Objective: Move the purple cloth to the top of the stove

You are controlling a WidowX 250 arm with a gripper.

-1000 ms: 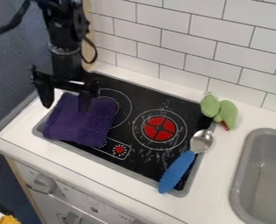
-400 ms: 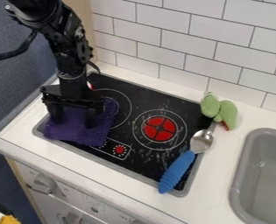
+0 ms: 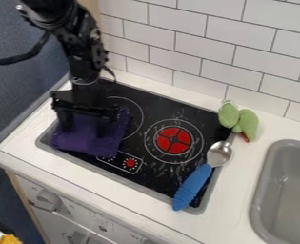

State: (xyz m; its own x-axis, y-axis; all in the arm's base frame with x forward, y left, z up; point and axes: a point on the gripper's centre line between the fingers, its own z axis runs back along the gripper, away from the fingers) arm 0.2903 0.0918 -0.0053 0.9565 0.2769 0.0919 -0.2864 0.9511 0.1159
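passage between purple cloth (image 3: 85, 140) and spoon (image 3: 193, 184); tiled wall (image 3: 184, 45) blocks behind

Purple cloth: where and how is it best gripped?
Best from above, I'd judge, pinching up a fold near the middle of the cloth: it lies low and spread out on the stove, offering little height to grip from the side.

Wht ctr (image 3: 232, 195) w/ stove (image 3: 196, 115) & grn toy (image 3: 248, 122)

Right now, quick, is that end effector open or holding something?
End effector: open, its fingers apart at the purple cloth; whether any fabric is caught, I can't tell.
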